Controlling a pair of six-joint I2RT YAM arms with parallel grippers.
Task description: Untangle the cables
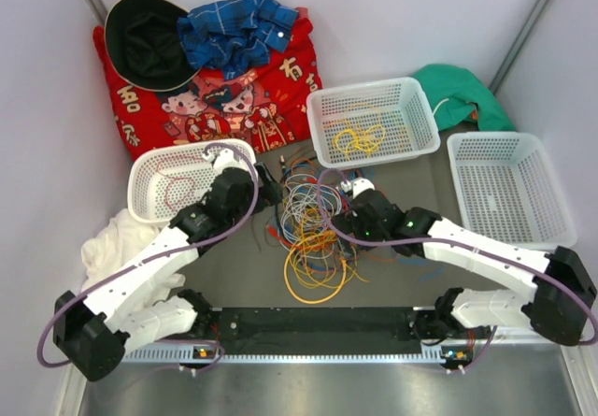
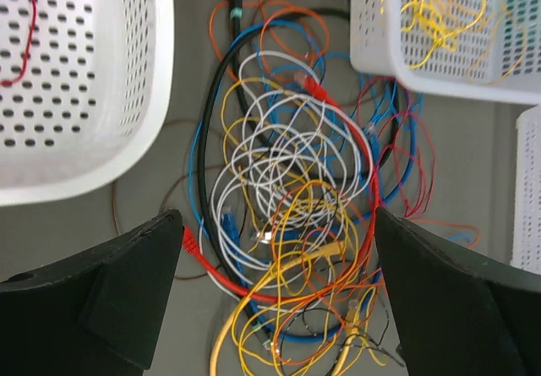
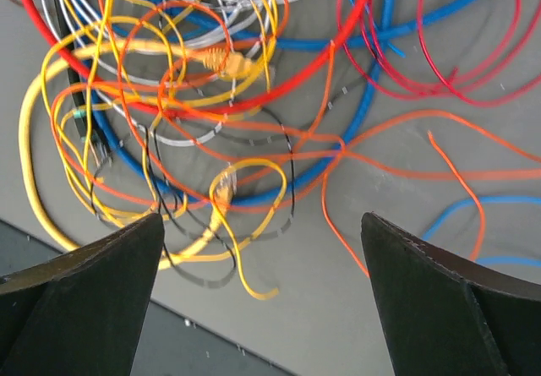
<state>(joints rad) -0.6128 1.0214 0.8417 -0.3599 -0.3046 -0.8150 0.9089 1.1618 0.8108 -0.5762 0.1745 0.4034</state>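
- The cables (image 1: 313, 238) are lying heaped between the arms.
- The left gripper (image 2: 276, 220) is hovering over the heap's left edge, jaws apart, empty.
- The right gripper (image 3: 262, 220), likewise spread, is hanging over the yellow and orange loops.

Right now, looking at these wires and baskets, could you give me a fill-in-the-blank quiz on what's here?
1. The middle basket holds ___ cables.
2. The left end effector and right end effector are both ___.
3. The table carries ___ white baskets.
4. The black hat lies on a ___ cloth.
Missing words: yellow; open; three; red.
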